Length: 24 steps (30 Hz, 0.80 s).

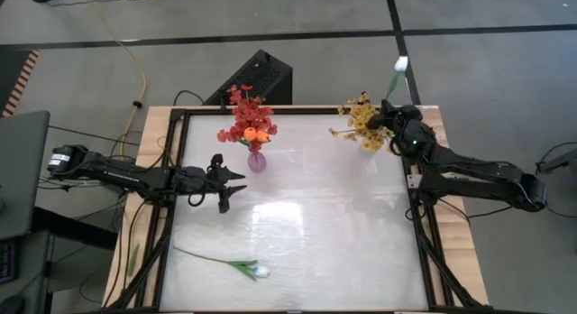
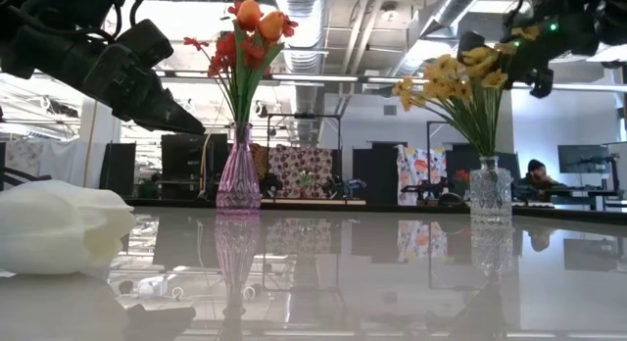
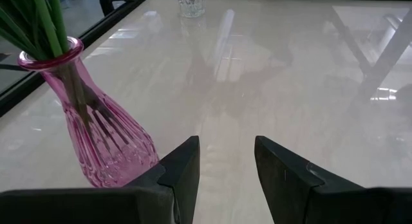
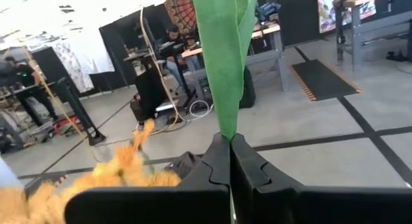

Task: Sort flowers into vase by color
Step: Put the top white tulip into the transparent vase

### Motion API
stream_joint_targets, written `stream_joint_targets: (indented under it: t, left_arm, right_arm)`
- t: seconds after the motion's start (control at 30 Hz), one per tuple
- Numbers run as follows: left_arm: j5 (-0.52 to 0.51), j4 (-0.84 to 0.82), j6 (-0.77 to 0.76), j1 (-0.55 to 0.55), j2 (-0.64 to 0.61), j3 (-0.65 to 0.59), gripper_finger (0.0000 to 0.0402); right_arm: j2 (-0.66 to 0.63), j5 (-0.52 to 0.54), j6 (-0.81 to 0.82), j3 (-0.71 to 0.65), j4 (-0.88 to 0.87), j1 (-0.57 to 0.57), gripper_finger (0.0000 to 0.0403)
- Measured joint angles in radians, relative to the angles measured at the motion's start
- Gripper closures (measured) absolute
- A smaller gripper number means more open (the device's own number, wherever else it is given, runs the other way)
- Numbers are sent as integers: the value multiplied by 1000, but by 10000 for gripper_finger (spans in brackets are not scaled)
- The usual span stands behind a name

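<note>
Left gripper (image 1: pixel 233 189) hovering near the pink ribbed glass vase (image 1: pixel 257 161), fingers (image 3: pixel 183 172) parted, holding nothing. Vase packed with red sprays and orange tulips (image 1: pixel 247 124). Near left on the glossy white bench (image 1: pixel 315 233): a white tulip (image 1: pixel 259 271) lying flat, green stem. Far right: clear cut-glass vase (image 2: pixel 490 192) holding yellow sprays (image 1: pixel 361 120). Right gripper (image 1: pixel 389 114) above it, fingers pinched on a green stem (image 4: pixel 222 63) topped by a white tulip bloom (image 1: pixel 401 65).

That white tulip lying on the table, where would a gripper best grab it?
Probably mid-stem, coming straight down from above. The white tulip lies flat on the table, its thin stem bare and running out away from the soft blossom, which could crush. The open left gripper is the nearer one.
</note>
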Motion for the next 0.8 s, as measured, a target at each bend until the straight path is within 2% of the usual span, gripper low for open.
stream_joint_targets:
  t: [0.23,0.5,0.8]
  left_arm:
    - [1,-14,0,0,0,0,262]
    - [0,-21,-2,0,0,0,262]
    - [0,-21,-7,0,0,0,262]
  right_arm:
    - [-10,61,11,-87,38,62,384]
    - [-9,87,-12,-99,26,140,384]
    - [-34,84,-158,-99,24,208,368]
